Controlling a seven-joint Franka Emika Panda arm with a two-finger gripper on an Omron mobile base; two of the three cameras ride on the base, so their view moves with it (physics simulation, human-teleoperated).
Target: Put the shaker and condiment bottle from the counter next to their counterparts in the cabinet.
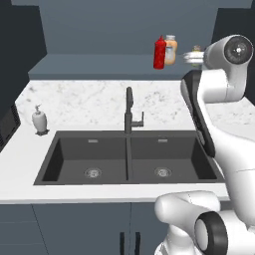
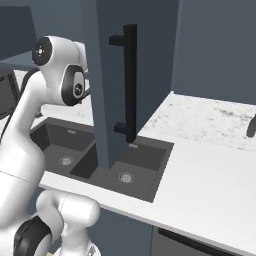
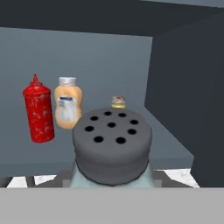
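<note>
- white marble counter (image 1: 89,102) runs around a dark double sink (image 1: 129,159) with a black tap (image 1: 129,109) standing at the middle of its back edge.
- a small white soap pump (image 1: 39,120) stands on the counter, just beside the sink's back left corner.
- above the counter's back edge is the blue cabinet (image 1: 99,65), open, with a wide shelf of the same colour.
- the red bottle (image 1: 160,53) stands upright on the cabinet shelf, toward its right end.
- the orange bottle (image 1: 171,49) with a pale cap stands right next to the red one, on its right. they look like they touch or nearly touch.
- in the hand view, the red bottle (image 3: 39,111) and the orange bottle (image 3: 68,104) stand side by side away from the back wall of the cabinet.
- the little yellow shaker (image 3: 118,102) stands farther right on the shelf, half hidden.
- the blue-green shaker (image 3: 112,151) is very close to the hand camera, at the front edge of the shelf. its grey cap with round holes faces the camera.
- the gripper is up at the cabinet's right end, behind the white arm. i cannot tell if it is open or closed.
- in the right base view, the cabinet door (image 2: 132,75) with a long black handle (image 2: 128,82) stands open over the sink (image 2: 105,160).
</note>
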